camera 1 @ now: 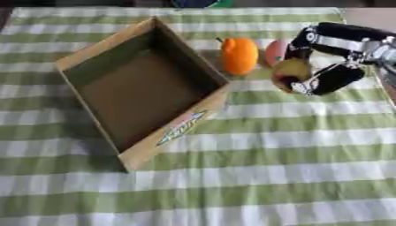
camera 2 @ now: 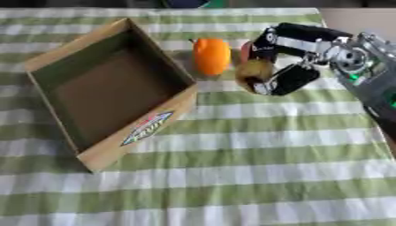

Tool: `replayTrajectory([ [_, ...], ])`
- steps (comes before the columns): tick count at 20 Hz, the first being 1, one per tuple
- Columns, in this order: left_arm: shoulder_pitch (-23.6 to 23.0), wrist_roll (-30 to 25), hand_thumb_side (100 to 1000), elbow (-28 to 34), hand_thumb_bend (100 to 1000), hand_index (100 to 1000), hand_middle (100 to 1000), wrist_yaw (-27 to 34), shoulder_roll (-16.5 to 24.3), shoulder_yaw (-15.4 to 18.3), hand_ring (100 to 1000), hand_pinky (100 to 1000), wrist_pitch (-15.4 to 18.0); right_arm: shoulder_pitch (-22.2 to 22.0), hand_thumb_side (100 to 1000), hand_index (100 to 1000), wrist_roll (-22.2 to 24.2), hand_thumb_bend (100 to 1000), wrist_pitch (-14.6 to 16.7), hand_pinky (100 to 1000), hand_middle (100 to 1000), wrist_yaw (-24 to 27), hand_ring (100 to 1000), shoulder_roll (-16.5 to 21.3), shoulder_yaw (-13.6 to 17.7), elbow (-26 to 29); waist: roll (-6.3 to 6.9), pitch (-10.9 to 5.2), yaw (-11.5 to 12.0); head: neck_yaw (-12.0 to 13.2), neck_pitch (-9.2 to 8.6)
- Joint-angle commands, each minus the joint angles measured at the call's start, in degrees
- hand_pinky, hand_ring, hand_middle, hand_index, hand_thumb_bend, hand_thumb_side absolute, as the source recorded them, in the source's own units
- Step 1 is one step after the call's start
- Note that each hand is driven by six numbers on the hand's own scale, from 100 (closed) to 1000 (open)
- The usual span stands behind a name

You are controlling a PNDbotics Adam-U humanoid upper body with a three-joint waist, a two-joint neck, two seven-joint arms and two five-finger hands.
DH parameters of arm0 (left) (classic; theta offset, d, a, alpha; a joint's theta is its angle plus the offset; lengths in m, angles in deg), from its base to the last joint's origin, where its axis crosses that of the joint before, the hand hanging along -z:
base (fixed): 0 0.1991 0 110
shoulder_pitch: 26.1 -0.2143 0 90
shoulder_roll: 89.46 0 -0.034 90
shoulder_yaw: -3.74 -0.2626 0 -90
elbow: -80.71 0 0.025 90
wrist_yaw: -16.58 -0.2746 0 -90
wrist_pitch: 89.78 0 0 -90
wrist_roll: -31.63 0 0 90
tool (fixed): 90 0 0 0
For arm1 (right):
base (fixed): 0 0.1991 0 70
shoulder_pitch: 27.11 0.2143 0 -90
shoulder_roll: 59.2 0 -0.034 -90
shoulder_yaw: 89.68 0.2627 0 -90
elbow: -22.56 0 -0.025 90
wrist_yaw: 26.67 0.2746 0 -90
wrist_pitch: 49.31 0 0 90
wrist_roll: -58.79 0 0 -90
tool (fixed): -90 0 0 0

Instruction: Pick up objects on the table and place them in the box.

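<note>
Fruit, yellowish with a red blush, held between curled fingers above and thumb below of right hand, just over the green-striped cloth. Box open and empty, off to the hand's left, long axis slanting from far corner toward near corner. Between fingers and box: orange pepper-like thing, upright, close beside the held fruit, near the box's right wall. Just behind the fingers, reddish round fruit, partly hidden by them; touching or merely close, cannot tell. Left hand nowhere in either view, so right hand alone placed for the carry. Judged next: lift, travel leftward over the orange thing and the cardboard wall, release above the brown floor. Likely hazards: brushing the orange thing on the way, or clipping the box's rim if carried low.
</note>
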Motion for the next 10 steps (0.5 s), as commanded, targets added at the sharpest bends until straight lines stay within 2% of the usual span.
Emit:
replayTrajectory([
  [1,0.09,-0.64,985,0.97,100,786,680,0.48,0.75,-0.6,701,566,0.01,3.77,252,566,-1.39,100,-0.1,620,289,0.93,521,-1.6,2.06,2.66,-0.21,-1.63,0.32,-1.24,0.4],
  [5,0.03,-1.23,983,0.97,100,786,681,1.01,0.74,-1.09,701,566,0.06,8.72,261,566,-1.2,100,-0.92,624,280,1.44,520,-6.55,1.76,1.98,-0.03,-1.99,1.68,-2.66,0.69],
  [10,0.17,-1.68,983,0.97,100,786,681,1.38,0.68,-1.36,702,566,0.09,14.99,261,564,0.61,100,-1.37,625,274,0.77,518,-12.81,0.45,-2.59,-0.11,-1.83,2.81,-3.74,0.55],
])
